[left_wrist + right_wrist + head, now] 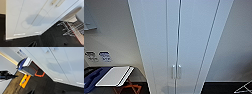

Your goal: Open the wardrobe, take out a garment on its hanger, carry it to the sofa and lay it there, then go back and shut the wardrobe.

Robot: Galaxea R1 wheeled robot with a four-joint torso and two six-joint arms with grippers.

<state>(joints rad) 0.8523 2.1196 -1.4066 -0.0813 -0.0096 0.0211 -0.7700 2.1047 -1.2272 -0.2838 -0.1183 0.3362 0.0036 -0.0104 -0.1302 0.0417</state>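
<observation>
Head view: wardrobe (180,37) dead centre, both doors closed, centre seam running 12 to 6. The pair of slim handles (176,72) sits low on the seam, toward 6 o'clock. At 8 o'clock there is a white board-like case (114,75) lying on an orange folding stand (130,88), with blue fabric (92,77) beside it at 9. Wall signs (99,56) are just above those. A wire rack (244,88) is at 4 o'clock, on the dark floor (216,87).

Left wrist view: lower door panels of the wardrobe (31,18) and its handles (58,2), with the robot's shadow cast on the doors. The wire rack (70,28) stands off the wardrobe's side on dark carpet.

Right wrist view: the same doors (60,62), with the white case (26,65) and orange stand (40,73) beside the wardrobe.

Grippers: both are open. Nothing appears to be held.

Step, by my read: the first one, opening the wardrobe. The robot is parked square in front and the doors are untouched. The garment isn't visible, presumably behind the closed doors. The sofa isn't located from here.

Next move calls for an arm raised to handle height, fingers spread wide enough to straddle one slim handle, then a pull along the door's swing arc. The handles sit close together, so there is a risk of snagging both.
</observation>
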